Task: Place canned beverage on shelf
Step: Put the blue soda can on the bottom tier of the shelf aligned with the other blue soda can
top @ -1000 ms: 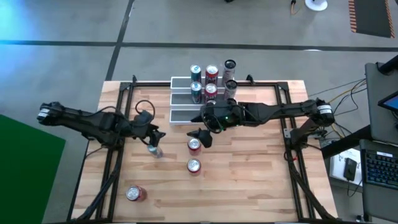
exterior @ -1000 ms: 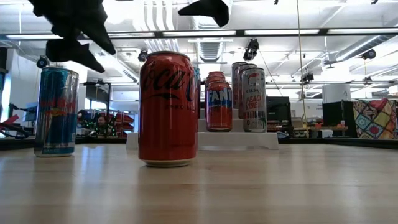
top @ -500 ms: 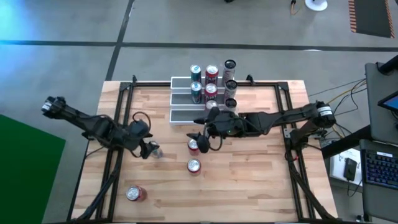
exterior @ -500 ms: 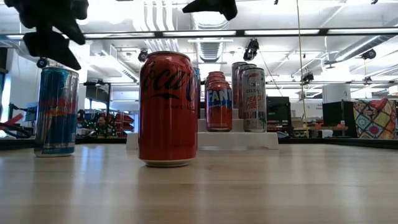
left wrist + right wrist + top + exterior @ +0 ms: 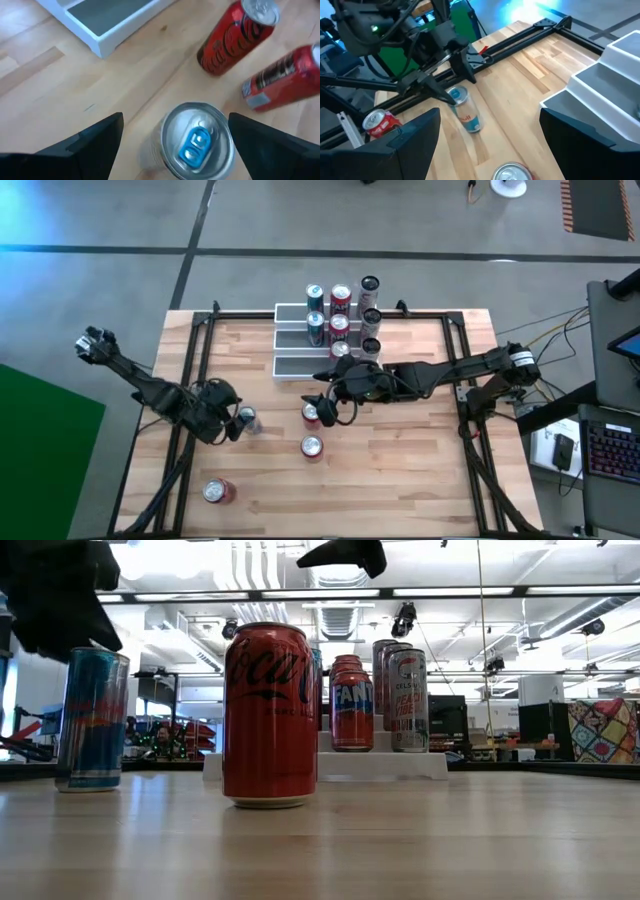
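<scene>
Left tool (image 5: 172, 145): spread wide above the blue-tabbed can (image 5: 196, 142), not gripping.
Right tool (image 5: 325, 404): agape over a red can (image 5: 312, 415).
Shelf (image 5: 295, 366): far side of the surface (image 5: 400, 460), several cans on it.

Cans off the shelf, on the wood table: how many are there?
4: a blue can at left, a red can at centre, another red can nearer the front, a third red can front left. None seems hidden.
</scene>
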`<state>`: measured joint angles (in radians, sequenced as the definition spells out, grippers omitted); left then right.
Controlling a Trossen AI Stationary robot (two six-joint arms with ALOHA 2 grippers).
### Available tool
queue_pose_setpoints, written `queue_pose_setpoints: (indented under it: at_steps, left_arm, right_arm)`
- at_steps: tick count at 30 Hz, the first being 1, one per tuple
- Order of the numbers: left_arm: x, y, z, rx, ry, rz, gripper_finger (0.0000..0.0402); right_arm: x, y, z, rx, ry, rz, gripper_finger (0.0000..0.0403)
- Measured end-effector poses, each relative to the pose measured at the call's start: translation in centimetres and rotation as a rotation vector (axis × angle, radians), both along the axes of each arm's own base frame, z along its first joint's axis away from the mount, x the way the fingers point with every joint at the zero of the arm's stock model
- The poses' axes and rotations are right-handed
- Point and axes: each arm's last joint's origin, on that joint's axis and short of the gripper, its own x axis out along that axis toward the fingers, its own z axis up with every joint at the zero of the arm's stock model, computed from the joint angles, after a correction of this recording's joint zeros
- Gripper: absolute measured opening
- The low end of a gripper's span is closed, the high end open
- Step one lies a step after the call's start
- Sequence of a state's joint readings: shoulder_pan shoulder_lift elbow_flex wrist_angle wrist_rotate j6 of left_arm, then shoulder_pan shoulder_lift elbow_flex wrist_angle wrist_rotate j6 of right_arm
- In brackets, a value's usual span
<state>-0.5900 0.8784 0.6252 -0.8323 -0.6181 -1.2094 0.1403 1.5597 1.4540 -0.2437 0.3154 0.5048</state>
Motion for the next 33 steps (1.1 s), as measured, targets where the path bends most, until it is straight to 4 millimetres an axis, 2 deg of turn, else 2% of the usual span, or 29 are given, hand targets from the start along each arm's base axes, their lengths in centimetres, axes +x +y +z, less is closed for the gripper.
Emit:
queue_pose_setpoints:
  at_steps: [5, 13, 16, 21, 25, 29, 33]
  left_arm:
    - [0.2, -0.5, -1.0, 0.056, -0.067, -0.004, 0.0344]
    - [0.0, -0.3, -0.6, 0.098, -0.043, -0.026, 0.0344]
    - [-0.2, -0.2, 0.1, 0.117, -0.013, -0.029, 0.0344]
    - [-0.3, -0.1, 2.8, 0.114, -0.024, -0.026, 0.0344]
    - [0.1, -0.5, 3.9, 0.075, -0.079, -0.022, 0.0344]
    - [0.9, -1.6, 3.7, 0.053, -0.104, -0.039, 0.0344]
    - [1.6, -2.9, 2.5, 0.120, -0.081, -0.040, 0.0344]
  right_arm:
    - [0.0, -0.5, -0.2, -0.002, 0.017, -0.014, 0.0329]
    - [0.1, -1.2, -0.1, 0.005, 0.011, -0.034, 0.0329]
    - [0.1, -1.4, -0.1, 0.008, 0.010, -0.040, 0.0329]
    - [0.1, -1.5, 0.0, 0.010, 0.004, -0.044, 0.0329]
    - [0.1, -1.6, 0.0, 0.010, 0.004, -0.047, 0.0329]
    - [0.1, -1.6, 0.0, 0.010, 0.002, -0.047, 0.0329]
    - [0.1, -1.6, 0.0, 0.012, 0.002, -0.043, 0.0329]
